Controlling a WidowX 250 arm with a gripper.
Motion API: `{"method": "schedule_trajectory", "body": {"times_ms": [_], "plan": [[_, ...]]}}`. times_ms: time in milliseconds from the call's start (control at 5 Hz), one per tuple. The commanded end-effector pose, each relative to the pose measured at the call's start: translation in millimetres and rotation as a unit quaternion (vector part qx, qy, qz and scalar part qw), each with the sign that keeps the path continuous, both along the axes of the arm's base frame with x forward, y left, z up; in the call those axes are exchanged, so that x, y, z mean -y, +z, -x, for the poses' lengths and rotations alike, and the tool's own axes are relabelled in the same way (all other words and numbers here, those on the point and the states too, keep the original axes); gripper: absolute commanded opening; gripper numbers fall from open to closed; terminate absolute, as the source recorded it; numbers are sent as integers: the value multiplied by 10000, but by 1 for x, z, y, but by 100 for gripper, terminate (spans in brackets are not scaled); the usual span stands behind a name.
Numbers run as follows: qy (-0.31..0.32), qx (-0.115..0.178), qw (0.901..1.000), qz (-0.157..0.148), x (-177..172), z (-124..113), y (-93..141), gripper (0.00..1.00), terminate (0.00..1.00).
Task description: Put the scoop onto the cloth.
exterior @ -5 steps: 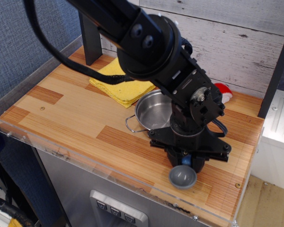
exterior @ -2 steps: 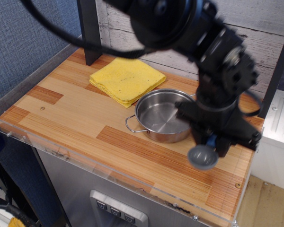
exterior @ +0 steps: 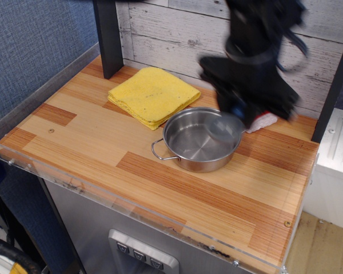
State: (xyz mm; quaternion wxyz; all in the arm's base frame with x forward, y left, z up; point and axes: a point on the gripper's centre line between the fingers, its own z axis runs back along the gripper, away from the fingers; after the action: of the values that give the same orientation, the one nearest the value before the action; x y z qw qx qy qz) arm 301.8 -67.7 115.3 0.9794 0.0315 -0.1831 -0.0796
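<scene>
I'm seeing the scoop (exterior: 227, 127), grey bowl and a bit of blue handle, blurred, hanging over the steel pot's (exterior: 201, 140) far rim. The hand (exterior: 244, 112) is gripping it by the handle. The pot is sitting empty. The yellow cloth (exterior: 153, 95) is lying behind-left of the pot on the bench (exterior: 103, 137).

Black arm enters from the top right of the frame, motion-blurred. The gripper (exterior: 240, 111) points down in the upper right, wide black body, raised off the surface. Jaws are closed around something grey with a bit of blue showing between them. Cables loop at the wrist, top right.
</scene>
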Motion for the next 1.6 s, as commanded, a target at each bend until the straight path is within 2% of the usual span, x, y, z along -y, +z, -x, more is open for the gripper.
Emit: {"method": "schedule_trajectory", "body": {"times_ms": [0,400,800,1000,1200,1400], "plan": [[550,499,9972,29,-65,-36,36,0,0],[969,364,9946,119,-118,-66,20,0,0],[1329,101,9910,-80,-164,-77,-9,0,0],[1285,58,9917,-78,-175,-80,-35,0,0],[1219,-90,9924,170,-177,-81,-62,0,0],[1022,-242,9942,211,-173,-84,-74,0,0]]}}
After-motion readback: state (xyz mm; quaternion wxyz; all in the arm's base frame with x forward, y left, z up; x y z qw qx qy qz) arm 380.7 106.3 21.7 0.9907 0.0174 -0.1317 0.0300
